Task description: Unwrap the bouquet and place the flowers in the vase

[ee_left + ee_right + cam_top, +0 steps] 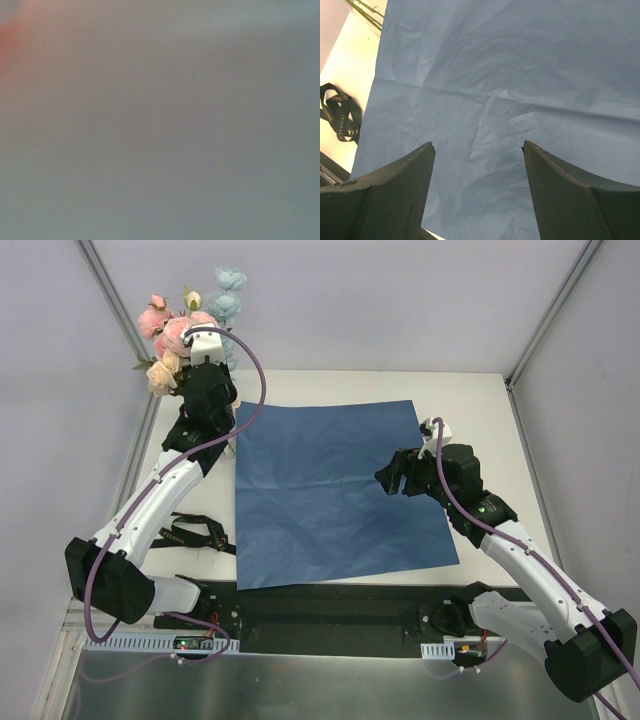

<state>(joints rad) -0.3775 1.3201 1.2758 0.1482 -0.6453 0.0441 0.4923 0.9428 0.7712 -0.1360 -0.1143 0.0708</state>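
Nearest to me, by the near-left edge of the worktop (480, 410), the black ribbon (190, 532) lies loose. The blue paper (330, 490) is spread flat across the middle, so I judge the unwrapping done.

My right gripper (397, 476) hangs over the right part of the sheet with its jaws wide apart and nothing between them.

At the far-left corner my left gripper (200, 368) is raised. The flowers (185, 325) stand up from just behind it: pink roses, cream buds, light-blue blooms. Its fingers are hidden by the wrist, but the jaws are closed, and I take it they are clamped on the stems. I cannot find the vase in any view.

The sprays look light and top-heavy, with thin, springy stems and soft heads that would crush. I would hold them low on the stems, bunched together and well below the blooms. I expect them to splay or swing when tipped, and a short glass vase could topple under them.

The top view alone shows the blooms and both arms. The right wrist view adds the creases in the paper, the lettering on the ribbon, and green stems (365, 9) beyond the sheet's far-left corner. The left wrist view is a grey blur with a pinkish smear, so it tells me nothing about the grip.
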